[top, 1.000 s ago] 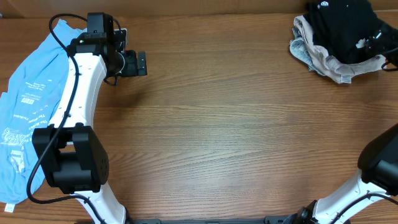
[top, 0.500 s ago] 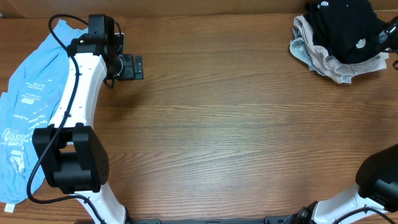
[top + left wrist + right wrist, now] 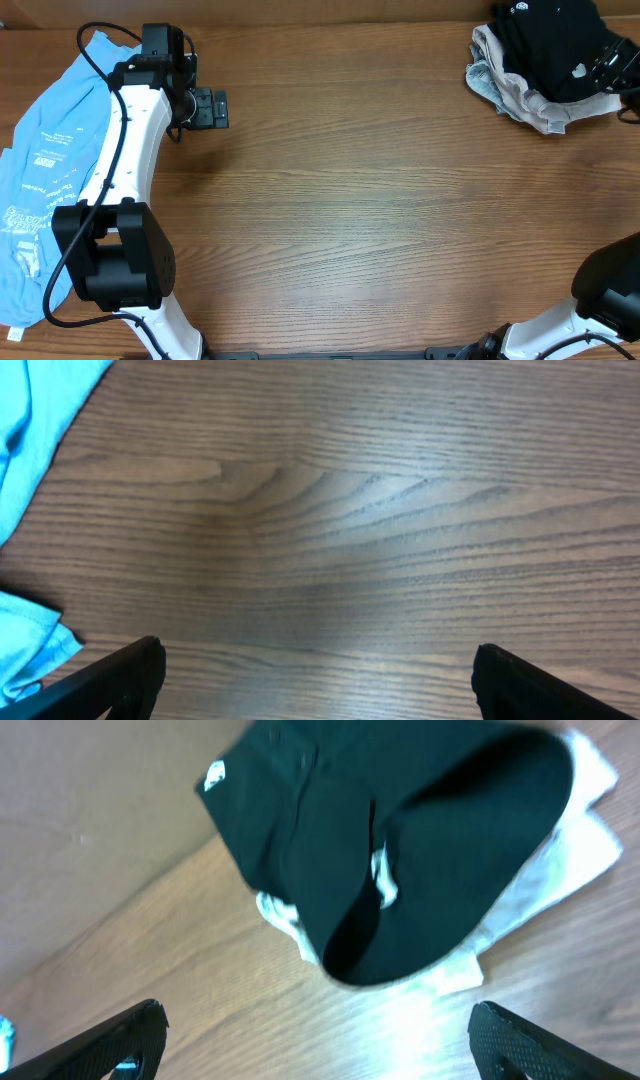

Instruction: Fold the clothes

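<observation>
From overhead, a pile of clothes [image 3: 540, 70] is lying at the far right corner of the table [image 3: 350, 200]. A black garment [image 3: 545, 40] is sitting crumpled on top, and some pale clothes [image 3: 525, 105] are showing underneath it. The right gripper [image 3: 608, 65] is hanging at the right edge of that pile, over the black cloth. Whether it is touching the cloth cannot be told from this view. At the far left, the left gripper [image 3: 212, 107] is hovering over bare wood. A blue shirt [image 3: 40, 150] is lying along the left edge, partly under the left arm [image 3: 125, 150]. The middle of the table is lying bare between the two sides.

In the left wrist view, the fingers [image 3: 125, 675] are standing wide apart and holding nothing. Only wood grain is showing between them, and the blue shirt is peeking in at the left border.

In the right wrist view, the fingers [image 3: 120, 1040] are also spread wide and empty. The black garment is filling the space ahead of them, bunched and curling open. A small white logo [image 3: 213, 777] is showing near its top left and a white tag [image 3: 383, 885] near its inner fold. The pale clothes are sticking out beneath it on the right.

The step in hand looks like the first fetch, with the right arm going for the black garment, which is not yet spread. The next move is likely calling for a descent onto a raised edge of the black cloth. The fingers would then need to pinch that cloth alone, not the pale layers below. After that comes a drag to the bare middle, where the left gripper could help flatten it.
</observation>
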